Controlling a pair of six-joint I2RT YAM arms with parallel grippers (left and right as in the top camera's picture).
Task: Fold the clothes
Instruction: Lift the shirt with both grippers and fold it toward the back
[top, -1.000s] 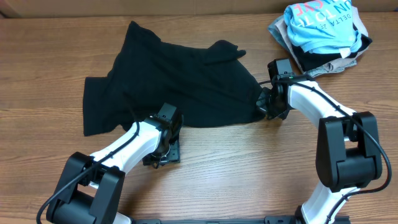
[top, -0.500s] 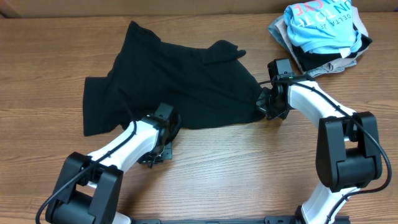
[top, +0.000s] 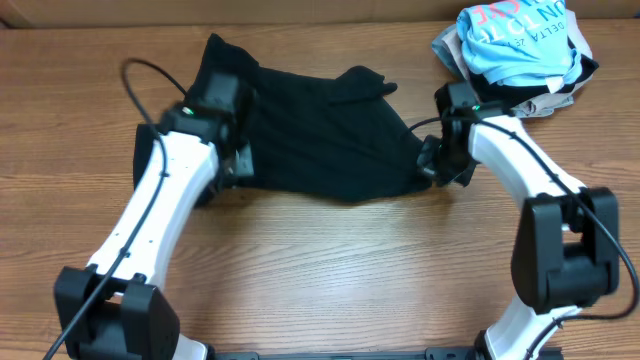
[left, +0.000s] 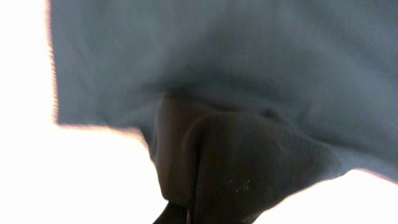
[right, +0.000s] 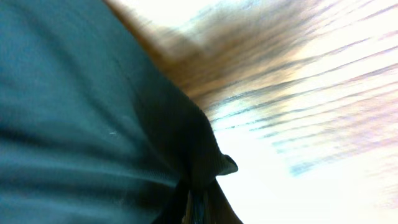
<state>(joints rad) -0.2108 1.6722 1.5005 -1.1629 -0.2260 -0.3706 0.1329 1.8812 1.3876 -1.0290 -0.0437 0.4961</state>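
The left claw (top: 236, 160) is clamped on a bunched fold of the black garment (top: 310, 130) at centre-left of the overhead frame. The right claw (top: 431, 166) pinches its lower right corner. The garment lies rumpled and partly spread across the upper middle of the wooden tabletop (top: 330, 270). A heap of clothes (top: 515, 45), a light-blue printed shirt on top, sits at upper right.

Robot manipulation laboratory, bench station. Indicators: wood-grain worktop (top: 330, 260); left arm (top: 150, 220) and right arm (top: 520, 165), white-and-black, mounted at its near edge; unsorted garment pile (top: 515, 45) beyond the right jaws.
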